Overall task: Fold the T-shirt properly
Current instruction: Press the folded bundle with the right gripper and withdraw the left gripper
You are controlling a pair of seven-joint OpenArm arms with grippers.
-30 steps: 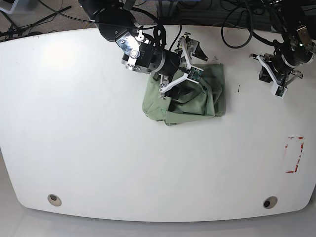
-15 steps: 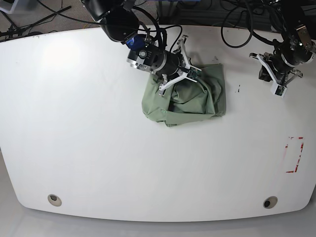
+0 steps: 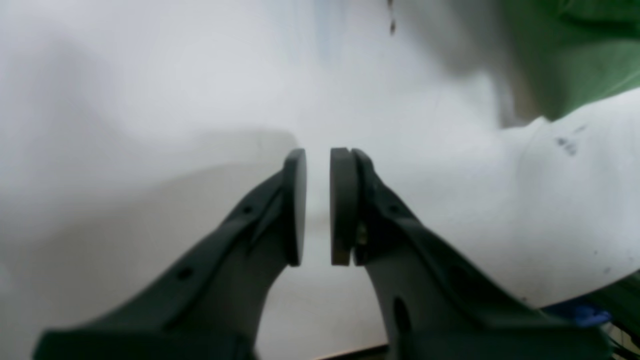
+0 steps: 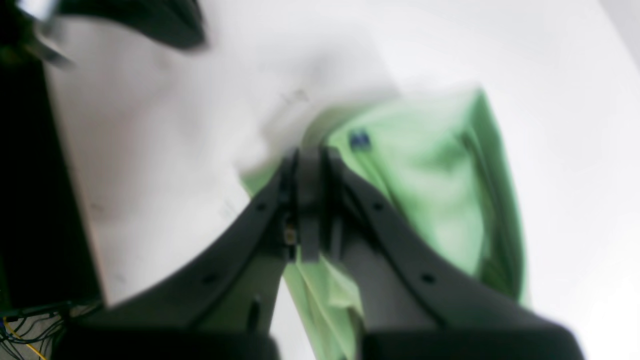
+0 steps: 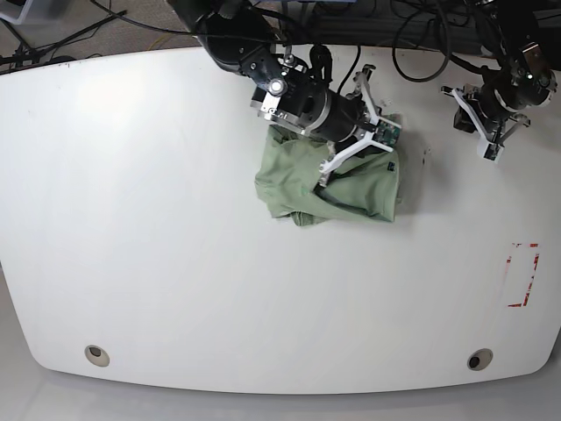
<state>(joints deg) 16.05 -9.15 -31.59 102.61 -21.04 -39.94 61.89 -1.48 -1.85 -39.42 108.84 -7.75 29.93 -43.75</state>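
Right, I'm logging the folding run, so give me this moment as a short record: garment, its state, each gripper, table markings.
garment: sage-green T-shirt
state: bunched and wrinkled, not neatly folded
right gripper: shut on the T-shirt, fabric pinched between its fingertips
left gripper: off the T-shirt, fingers slightly apart, holding nothing
table markings: broken red rectangle outline near the table's right edge in the base view

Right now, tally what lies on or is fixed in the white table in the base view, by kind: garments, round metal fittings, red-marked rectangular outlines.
Garments: 1, the sage-green T-shirt
Round metal fittings: 2, one near the lower-left corner and one near the lower-right corner
Red-marked rectangular outlines: 1, at the right
Total: 4
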